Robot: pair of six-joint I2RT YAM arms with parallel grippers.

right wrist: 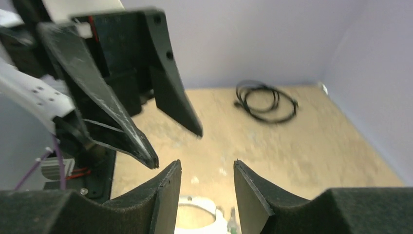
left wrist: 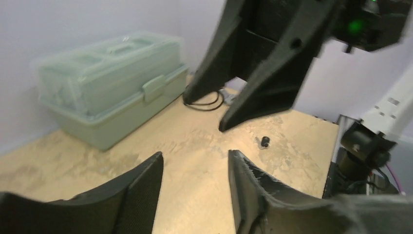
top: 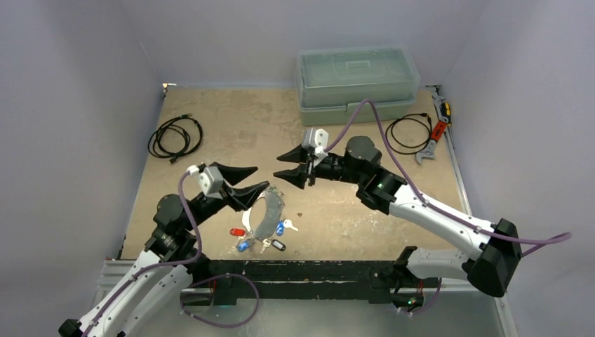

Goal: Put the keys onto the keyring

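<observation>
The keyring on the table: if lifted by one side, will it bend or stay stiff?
The keyring looks like a thin metal hoop, so probably stiff and light. Lying flat, it may slide rather than roll.

The top view looks steeply down from behind the arm bases over the whole bench [top: 231,119]. The left wrist view, from well above the table, faces past the left fingers [left wrist: 141,195] to the green box [left wrist: 107,85] (shared with the top view); the right wrist view faces past the right fingers [right wrist: 163,200] toward a coiled cable [right wrist: 265,101].
</observation>
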